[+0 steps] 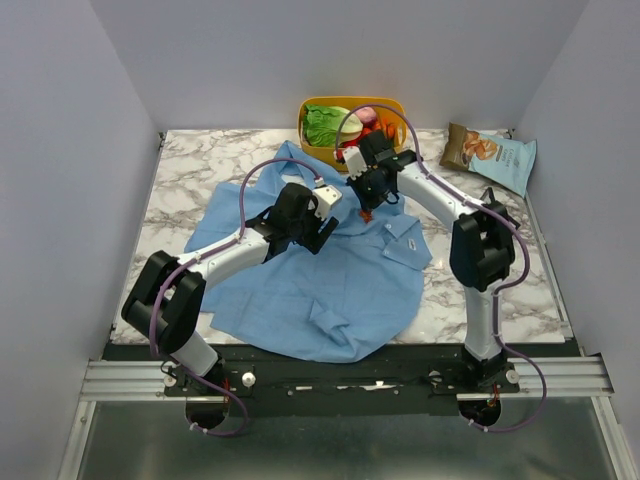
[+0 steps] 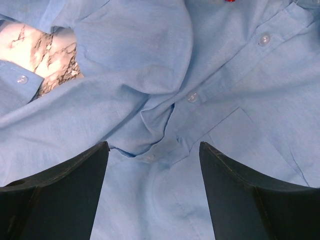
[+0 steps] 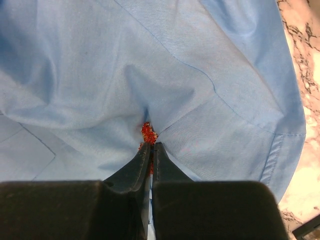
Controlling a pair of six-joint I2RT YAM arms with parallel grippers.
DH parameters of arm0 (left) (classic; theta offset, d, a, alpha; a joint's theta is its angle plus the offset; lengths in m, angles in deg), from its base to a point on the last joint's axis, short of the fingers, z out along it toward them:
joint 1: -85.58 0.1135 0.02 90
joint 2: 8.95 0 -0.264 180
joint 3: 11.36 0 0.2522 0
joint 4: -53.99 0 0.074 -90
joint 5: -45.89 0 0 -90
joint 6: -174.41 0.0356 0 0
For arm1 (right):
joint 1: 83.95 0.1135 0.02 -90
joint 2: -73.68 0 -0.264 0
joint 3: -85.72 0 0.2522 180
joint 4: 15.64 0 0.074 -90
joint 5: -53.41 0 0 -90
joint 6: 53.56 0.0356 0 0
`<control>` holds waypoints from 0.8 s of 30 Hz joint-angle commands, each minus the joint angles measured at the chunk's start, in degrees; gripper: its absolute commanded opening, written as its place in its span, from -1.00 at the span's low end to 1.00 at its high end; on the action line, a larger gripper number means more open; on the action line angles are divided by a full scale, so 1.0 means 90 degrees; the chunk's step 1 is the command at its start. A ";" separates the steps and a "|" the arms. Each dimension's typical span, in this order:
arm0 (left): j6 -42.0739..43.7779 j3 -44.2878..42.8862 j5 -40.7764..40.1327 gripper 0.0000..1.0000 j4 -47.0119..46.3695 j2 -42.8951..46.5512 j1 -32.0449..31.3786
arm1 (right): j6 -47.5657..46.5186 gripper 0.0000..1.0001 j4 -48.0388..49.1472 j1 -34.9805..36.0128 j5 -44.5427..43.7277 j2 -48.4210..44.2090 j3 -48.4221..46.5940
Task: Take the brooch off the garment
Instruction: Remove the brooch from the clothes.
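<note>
Right wrist view shows my right tool [image 3: 151, 146] pinched nearly closed on the brooch [image 3: 147, 131], a small red-orange beaded bit at 12 o'clock off the tips, sitting in a pucker of the shirt [image 3: 75, 75]. From overhead that places it toward 1 o'clock of the shirt's middle, below the collar, with the shirt spread over the counter [image 1: 190, 170]. Cloth is gathered right up to the tips, so I judge some fabric may be caught in the pinch too, and I can't tell how the brooch is fastened. My left tool [image 2: 154, 145] stands wide apart, holding nothing, above the button strip, with a speck of red at 1 o'clock on its view's edge. To do this well I'd press the left tool onto the cloth just beside the brooch, then draw the right tool away slowly. If the shirt tents up with it, I'd stop and re-grip on the ornament alone.
</note>
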 commanded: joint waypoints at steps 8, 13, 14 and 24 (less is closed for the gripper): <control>0.0063 -0.0186 0.0803 0.65 -0.0577 0.0522 0.0025 | 0.0006 -0.89 -0.0383 -0.0387 0.1817 -0.0951 -0.0072; 0.0346 -0.0420 0.1048 0.66 -0.0577 0.0434 -0.0004 | 0.0065 -0.90 -0.0510 -0.0622 0.2744 -0.0893 0.0231; 0.0415 -0.0411 0.1000 0.66 -0.0577 0.0473 -0.0024 | 0.0094 -0.90 -0.0520 -0.0699 0.2881 -0.0883 0.0280; 0.0893 -0.0069 -0.0503 0.69 -0.1445 0.0278 -0.0707 | 0.0270 -0.90 -0.0686 -0.1012 0.4619 -0.0669 0.0017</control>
